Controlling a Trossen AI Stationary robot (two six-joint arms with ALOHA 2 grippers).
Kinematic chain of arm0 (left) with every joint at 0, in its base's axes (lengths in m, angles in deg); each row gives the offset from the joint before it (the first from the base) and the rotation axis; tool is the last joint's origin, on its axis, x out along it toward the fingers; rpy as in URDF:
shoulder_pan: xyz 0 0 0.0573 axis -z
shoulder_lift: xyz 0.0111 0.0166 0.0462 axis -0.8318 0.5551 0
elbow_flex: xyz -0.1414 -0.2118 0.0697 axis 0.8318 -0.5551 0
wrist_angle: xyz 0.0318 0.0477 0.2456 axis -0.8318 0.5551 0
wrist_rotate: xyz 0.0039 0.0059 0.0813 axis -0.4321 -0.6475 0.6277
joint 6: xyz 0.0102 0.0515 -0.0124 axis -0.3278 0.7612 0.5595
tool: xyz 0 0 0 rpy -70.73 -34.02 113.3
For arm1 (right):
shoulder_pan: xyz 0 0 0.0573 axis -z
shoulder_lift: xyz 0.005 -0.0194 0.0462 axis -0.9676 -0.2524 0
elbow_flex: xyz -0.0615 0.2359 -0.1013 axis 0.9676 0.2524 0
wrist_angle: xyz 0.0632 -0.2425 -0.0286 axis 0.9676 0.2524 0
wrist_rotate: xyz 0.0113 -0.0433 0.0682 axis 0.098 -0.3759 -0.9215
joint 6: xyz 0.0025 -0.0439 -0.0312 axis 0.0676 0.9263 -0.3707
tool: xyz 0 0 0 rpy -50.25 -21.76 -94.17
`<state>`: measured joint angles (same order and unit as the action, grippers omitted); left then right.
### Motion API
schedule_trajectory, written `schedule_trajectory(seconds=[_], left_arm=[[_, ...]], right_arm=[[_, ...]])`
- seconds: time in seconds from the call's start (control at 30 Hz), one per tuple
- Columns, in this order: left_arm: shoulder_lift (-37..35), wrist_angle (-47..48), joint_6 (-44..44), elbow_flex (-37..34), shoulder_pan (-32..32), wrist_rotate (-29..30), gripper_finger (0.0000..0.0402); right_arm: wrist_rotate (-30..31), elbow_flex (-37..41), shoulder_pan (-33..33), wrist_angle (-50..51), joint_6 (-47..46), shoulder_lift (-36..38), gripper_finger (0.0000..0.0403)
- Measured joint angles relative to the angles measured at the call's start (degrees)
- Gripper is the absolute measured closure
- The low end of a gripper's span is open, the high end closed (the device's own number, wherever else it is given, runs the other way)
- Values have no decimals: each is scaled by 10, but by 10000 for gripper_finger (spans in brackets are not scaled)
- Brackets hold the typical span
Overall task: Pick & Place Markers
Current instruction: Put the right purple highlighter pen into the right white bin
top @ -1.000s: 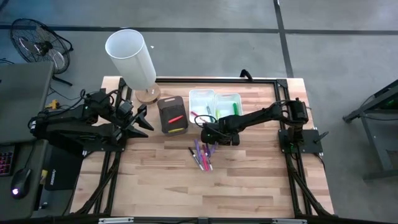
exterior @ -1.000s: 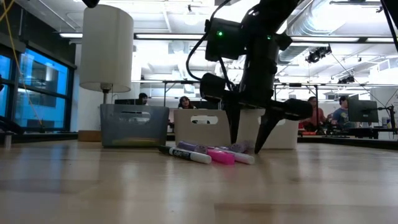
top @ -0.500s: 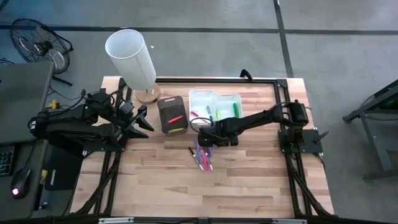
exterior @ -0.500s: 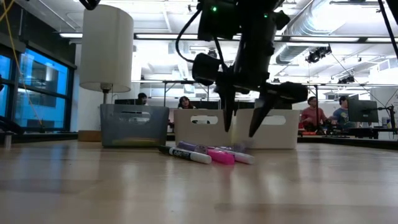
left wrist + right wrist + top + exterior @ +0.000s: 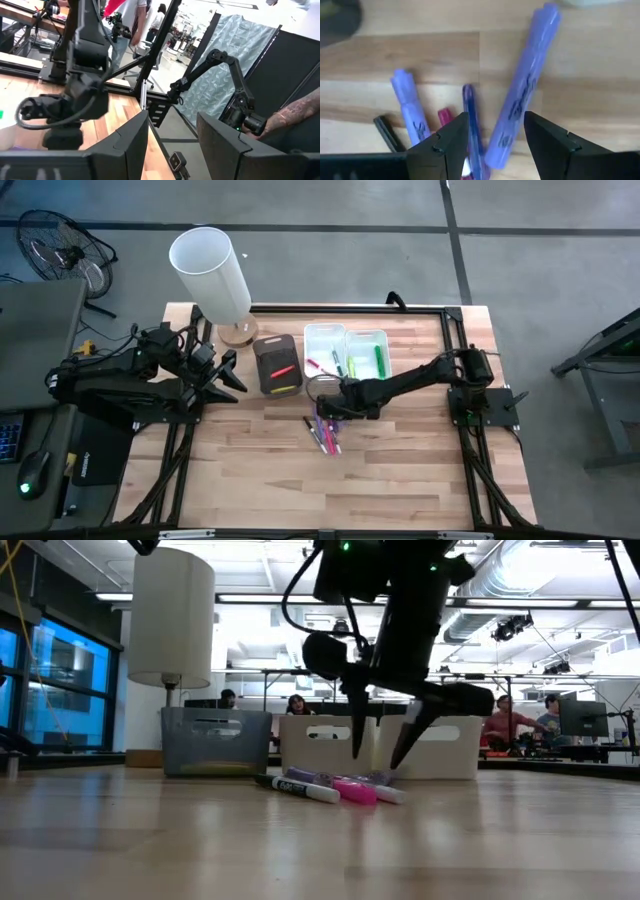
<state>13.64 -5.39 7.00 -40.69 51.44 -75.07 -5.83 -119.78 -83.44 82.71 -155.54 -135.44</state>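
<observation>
Several markers (image 5: pixel 324 432), purple, pink and dark, lie loose in a small heap on the wooden table; the low view shows the markers (image 5: pixel 335 787) side by side. My right gripper (image 5: pixel 322 412) hangs open just above the heap's far end, fingers pointing steeply down and clear of the pens. In its wrist view my right gripper (image 5: pixel 495 145) frames a long purple marker (image 5: pixel 520 90) and a thin blue-purple one (image 5: pixel 470 117). More markers lie in a dark bin (image 5: pixel 277 364) and two white bins (image 5: pixel 346 350). My left gripper (image 5: pixel 235 375) waits open at the table's left, pointing level.
A white lamp (image 5: pixel 210 270) stands at the far left beside the dark bin. The three bins sit in a row just beyond the heap. Bare wood (image 5: pixel 400 470) stretches toward the near edge. People sit at desks beyond the table.
My right gripper has moved toward the table's left, from beside the heap to over its far end, rising a little off the table and tipping as it went. Its fingers stay open. The markers have not moved.
</observation>
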Motion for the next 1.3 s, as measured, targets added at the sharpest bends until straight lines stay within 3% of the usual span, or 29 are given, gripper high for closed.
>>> schedule_trajectory(seconds=[0.3, 0.53, 0.83, 1.3], left_arm=[[0, 5, -4, 0, 0, -1, 236], [0, 5, -10, 0, 0, 1, 236], [0, 9, -17, 0, 0, 1, 236], [0, 9, -17, 0, 0, 0, 236]], right_arm=[[70, 0, -43, 24, -35, -15, 222], [70, -2, -49, -18, -37, -61, 221], [56, -3, -67, 6, -63, -61, 223], [19, -1, -72, 10, -54, -61, 333]])
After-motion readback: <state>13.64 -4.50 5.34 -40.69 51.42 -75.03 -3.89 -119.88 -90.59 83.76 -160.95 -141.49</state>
